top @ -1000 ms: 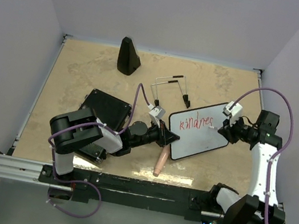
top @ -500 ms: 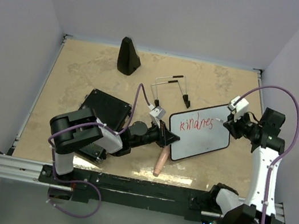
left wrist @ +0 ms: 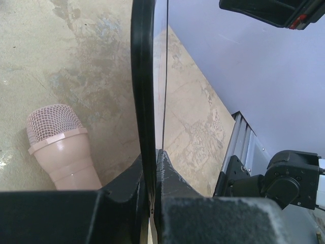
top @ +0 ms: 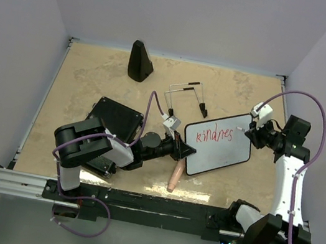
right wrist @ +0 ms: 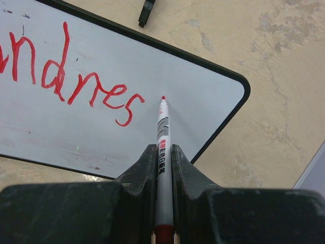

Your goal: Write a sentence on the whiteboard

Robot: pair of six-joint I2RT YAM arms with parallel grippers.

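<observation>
The sandy table point(top: 95, 78) is the biggest thing here. The whiteboard point(top: 220, 156) is next. It is in front of me, a bit over to my right side. Its long side runs from my left arm across to my right arm, on a slant.

My left gripper point(left wrist: 151, 161) is squeezed tight on the board's thin black edge at the left end, so the board can't slide. My right gripper point(right wrist: 162, 152) is at the other end, with its two fingers pressed together on a red marker point(right wrist: 162, 129).

The marker points to the left, out over the white part. Its tip sits just right of the last letter of the red word point(right wrist: 76, 84). I can't tell if the tip touches the board.

I think the next letter must go to the right, but the round corner is near, so there is little room there. More white space lies under the word.
</observation>
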